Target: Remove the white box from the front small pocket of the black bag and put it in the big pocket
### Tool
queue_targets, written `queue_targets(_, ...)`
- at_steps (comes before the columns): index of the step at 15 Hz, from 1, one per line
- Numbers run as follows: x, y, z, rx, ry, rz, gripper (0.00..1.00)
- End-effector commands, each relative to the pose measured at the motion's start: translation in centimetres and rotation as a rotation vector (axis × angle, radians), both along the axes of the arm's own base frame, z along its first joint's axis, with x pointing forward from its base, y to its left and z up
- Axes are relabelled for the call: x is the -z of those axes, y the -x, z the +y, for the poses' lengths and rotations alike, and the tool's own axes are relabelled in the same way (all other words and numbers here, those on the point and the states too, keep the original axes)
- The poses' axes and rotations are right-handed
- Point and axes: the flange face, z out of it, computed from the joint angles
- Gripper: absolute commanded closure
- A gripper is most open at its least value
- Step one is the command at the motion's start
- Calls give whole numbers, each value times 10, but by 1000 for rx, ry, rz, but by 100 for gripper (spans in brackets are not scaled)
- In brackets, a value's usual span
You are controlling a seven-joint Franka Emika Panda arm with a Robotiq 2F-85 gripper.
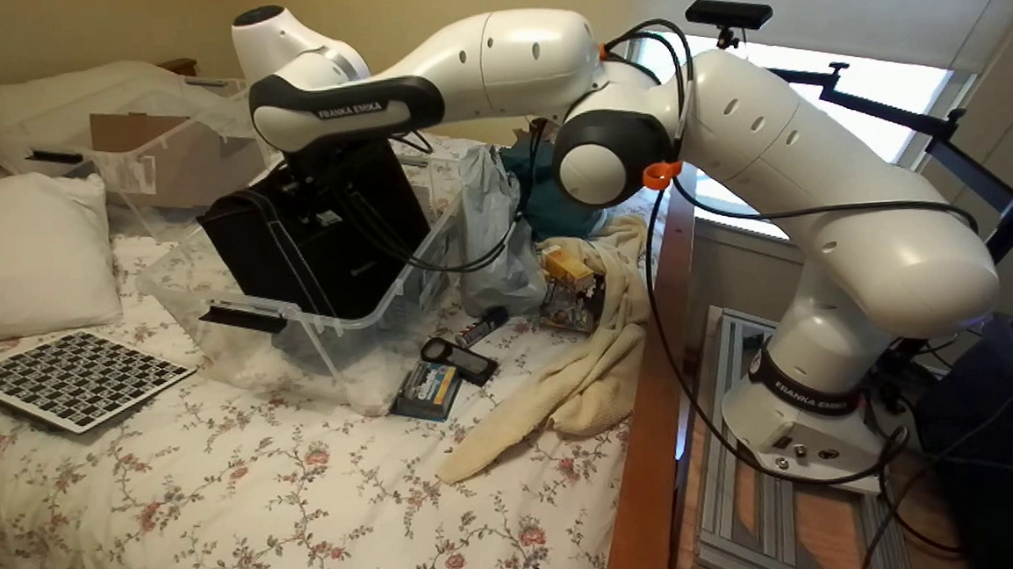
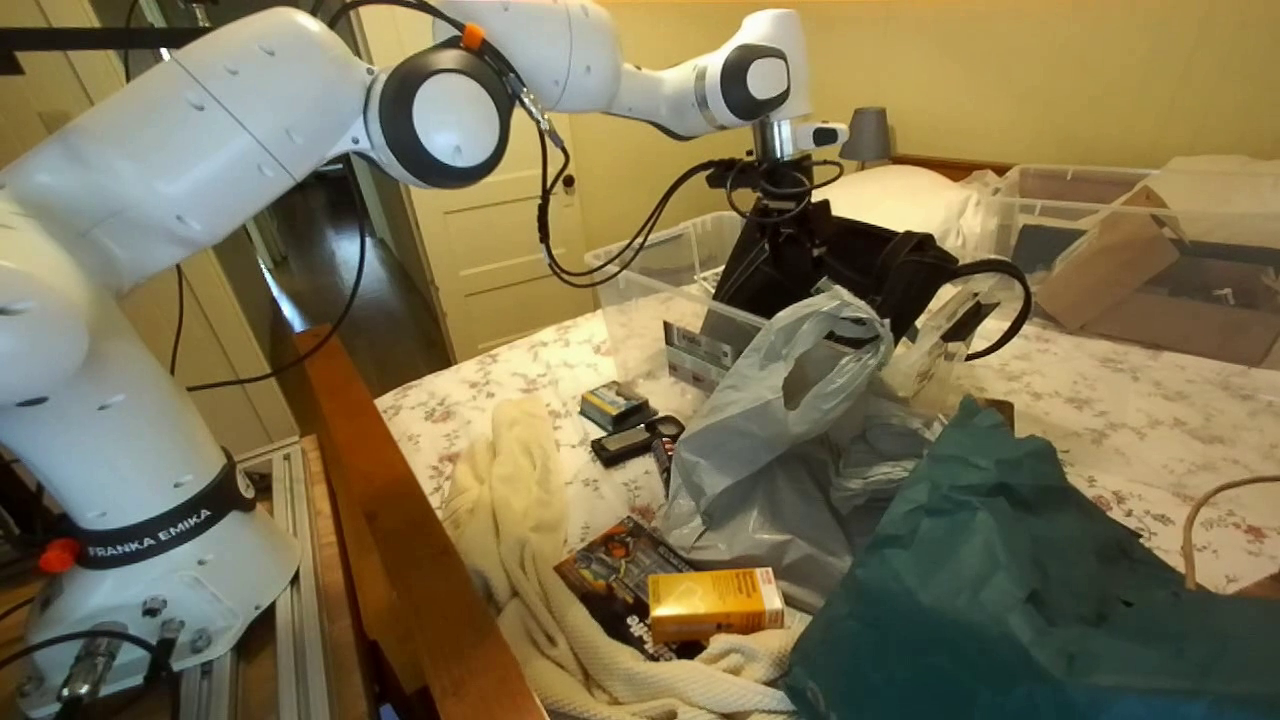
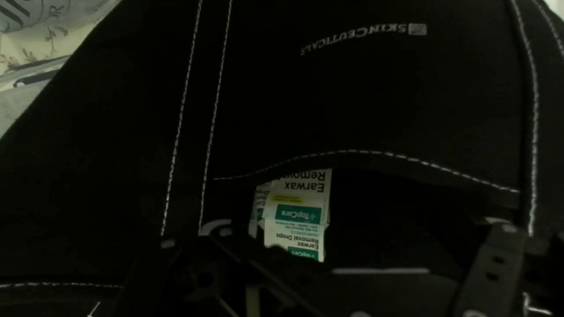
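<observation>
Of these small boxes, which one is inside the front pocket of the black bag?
The white TopCare earwax removal drops box, inside the front pocket; the gold box and the blue-and-yellow box lie outside the black bag.

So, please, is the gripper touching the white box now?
Cannot tell. The wrist view shows the open gripper overlapping a lower corner of the white box, but not whether they actually meet.

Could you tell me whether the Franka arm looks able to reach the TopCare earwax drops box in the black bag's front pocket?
Probably yes: the gripper stands open at the gaping front pocket, and the TopCare earwax drops box shows between the fingers, though off-centre, so a small shift may help.
</observation>
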Motion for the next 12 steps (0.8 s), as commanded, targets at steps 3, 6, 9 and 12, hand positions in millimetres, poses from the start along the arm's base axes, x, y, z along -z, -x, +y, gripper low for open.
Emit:
queue_targets(3,16,-2,0,70,29,-17,0)
queue_targets(6,21,-5,1,80,27,-34,0)
queue_targets(9,26,-7,2,88,31,-53,0)
queue_targets(12,28,-11,4,89,44,-98,0)
